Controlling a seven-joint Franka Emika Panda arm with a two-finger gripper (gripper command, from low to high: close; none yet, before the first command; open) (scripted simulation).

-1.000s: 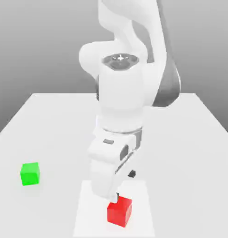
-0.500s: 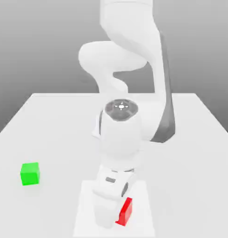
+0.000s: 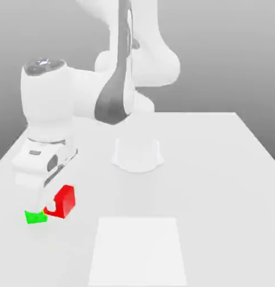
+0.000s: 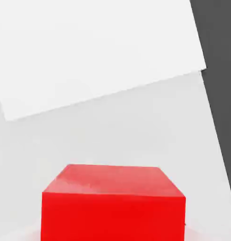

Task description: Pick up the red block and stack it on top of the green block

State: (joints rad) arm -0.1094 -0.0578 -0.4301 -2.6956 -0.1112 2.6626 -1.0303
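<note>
Pick done: gripper (image 3: pixel 53 206) clamped on the small bright red plain-faced cube (image 3: pixel 63 200), held tilted, close above and just to the exterior view's right of the small bright green plain-faced cube (image 3: pixel 35 217) on the white table (image 3: pixel 218 168). Left, by my reading: centre, lower, release. Count: one red cube, one green cube.

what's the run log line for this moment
gripper: shut on red block | red block: carried beside green block | stack: not yet done
</note>
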